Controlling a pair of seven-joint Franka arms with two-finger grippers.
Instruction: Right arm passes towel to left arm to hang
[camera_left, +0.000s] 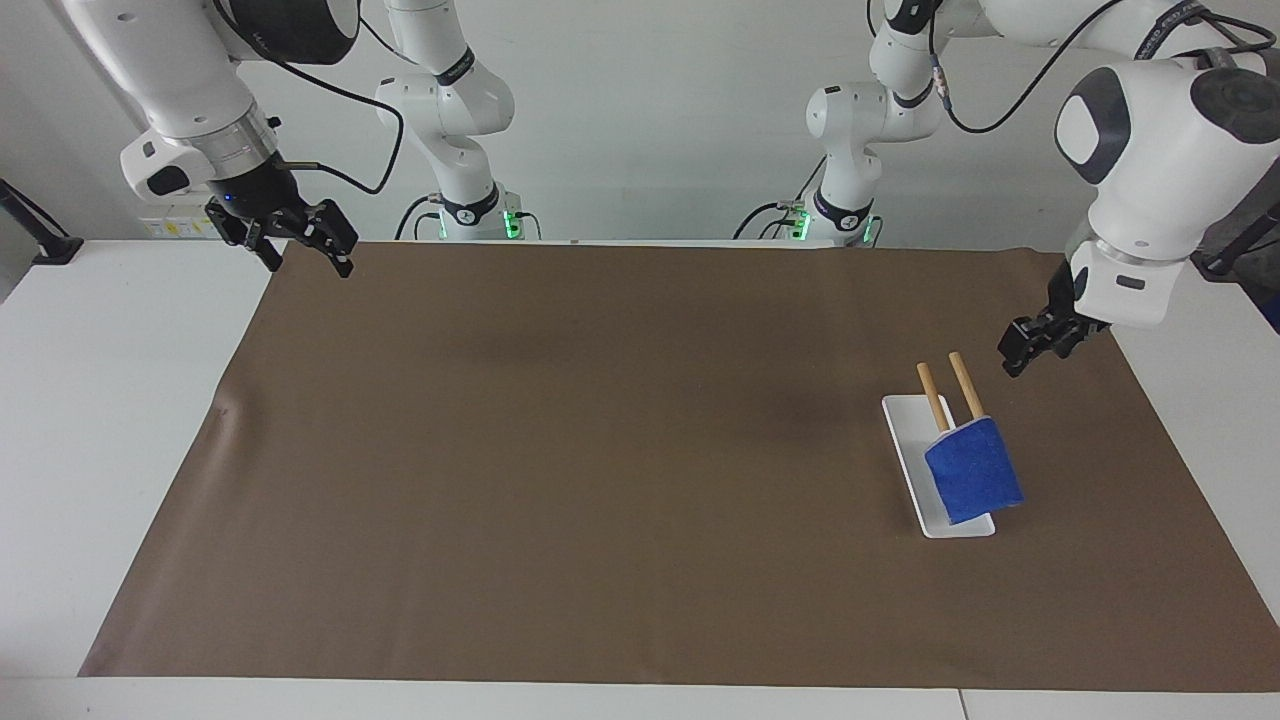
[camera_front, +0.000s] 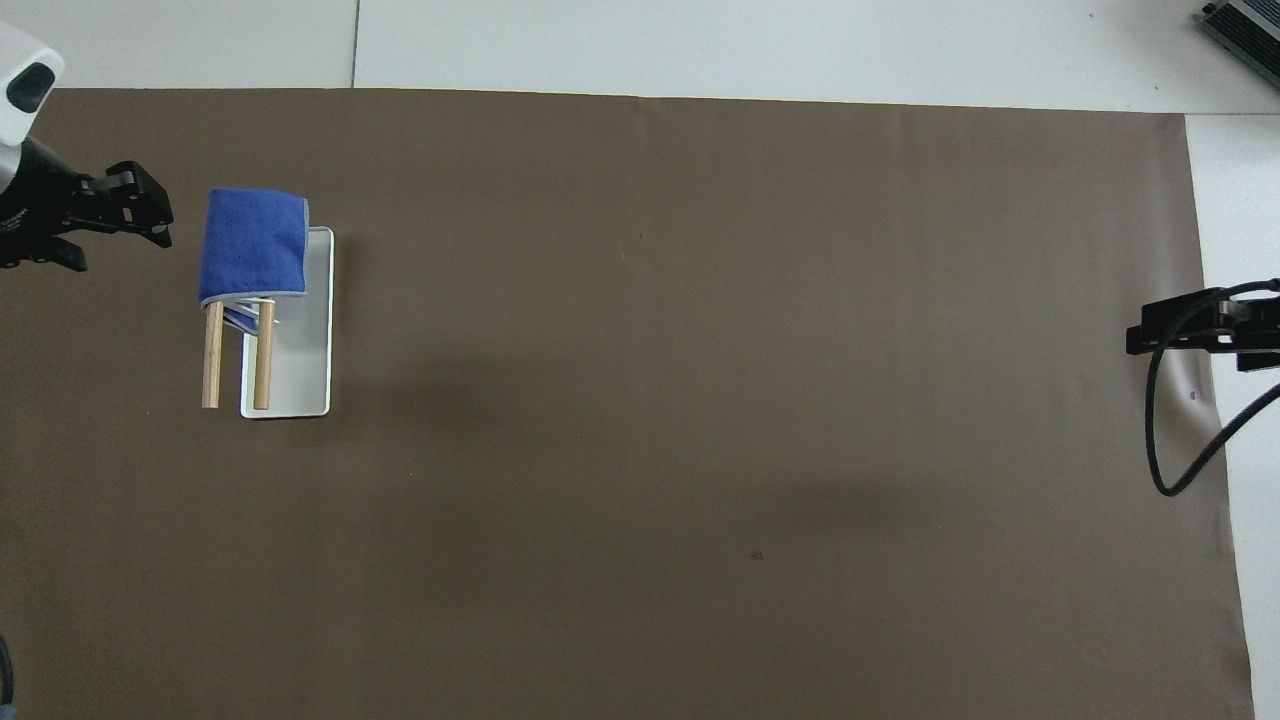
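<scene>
And there's the towel (camera_left: 972, 472), draped across the two wooden rods (camera_left: 950, 390) of the little rack. It sits at the rod ends farther from the robots, with its folds hanging down toward the white tray base (camera_left: 905, 440). The rack stands on the brown mat (camera_left: 600, 450), toward the left arm's end of the surface. By the look of it, the hanging part is done.

The left end effector (camera_left: 1035, 348) hangs in the air over the mat, just beside the towel-covered ends of the rods. Its fingers are spread and there's nothing between them. It's clear of the towel and not touching the rack.

Over at the right arm's end of the surface, the right end effector (camera_left: 300, 240) waits above the mat's edge, fingers spread wide and empty.

So the step in hand reads as the getaway, and a clean exit is what counts. The best bet is to keep those fingers apart and move up and away from the rods, not across them. The cloth sits right at the rod tips, so a brush from a finger or the wrist could drag it off. A slow, steady move with no swing back over the rack should leave the towel where it hangs.
</scene>
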